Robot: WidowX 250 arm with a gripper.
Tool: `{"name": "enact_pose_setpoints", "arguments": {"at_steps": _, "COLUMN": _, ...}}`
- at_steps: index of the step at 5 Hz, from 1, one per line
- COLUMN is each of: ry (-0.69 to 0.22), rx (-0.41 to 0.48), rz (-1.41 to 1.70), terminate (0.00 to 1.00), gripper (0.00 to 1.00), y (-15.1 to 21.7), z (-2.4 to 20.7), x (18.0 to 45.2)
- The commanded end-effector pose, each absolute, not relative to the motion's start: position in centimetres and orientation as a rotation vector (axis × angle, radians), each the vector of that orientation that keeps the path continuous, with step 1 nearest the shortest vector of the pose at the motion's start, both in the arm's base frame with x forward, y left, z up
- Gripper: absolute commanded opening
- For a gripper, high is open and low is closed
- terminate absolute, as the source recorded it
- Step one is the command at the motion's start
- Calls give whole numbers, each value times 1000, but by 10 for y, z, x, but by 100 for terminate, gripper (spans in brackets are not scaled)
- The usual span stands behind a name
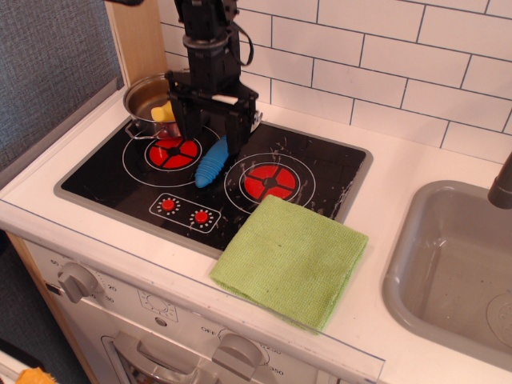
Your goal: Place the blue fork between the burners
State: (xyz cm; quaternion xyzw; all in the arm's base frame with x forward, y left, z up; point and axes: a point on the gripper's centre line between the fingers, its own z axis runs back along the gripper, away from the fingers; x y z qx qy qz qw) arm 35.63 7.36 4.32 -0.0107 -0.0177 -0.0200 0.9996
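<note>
My black gripper point(213, 128) hides part of the ribbed bright-blue fork point(212, 163) and part of the steel pot point(146, 102). My arm runs off the top edge. The grey sink point(448, 264) is cut by the right edge.

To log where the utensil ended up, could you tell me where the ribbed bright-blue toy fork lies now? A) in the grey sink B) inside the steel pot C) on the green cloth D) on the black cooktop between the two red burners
D: the ribbed bright-blue toy fork lies on the glossy black cooktop, between the left red burner and the right red burner, under the open black gripper.
</note>
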Motion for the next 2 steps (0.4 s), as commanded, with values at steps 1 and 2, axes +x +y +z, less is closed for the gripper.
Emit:
{"name": "enact_pose_setpoints", "arguments": {"at_steps": 1, "ry": -124, "rx": 3, "rz": -49, "terminate": 0, "gripper": 100, "y": 73, "z": 73, "x": 359}}
{"name": "enact_pose_setpoints", "arguments": {"at_steps": 2, "ry": -124, "rx": 3, "rz": -49, "terminate": 100, "gripper": 100, "y": 73, "z": 73, "x": 359}}
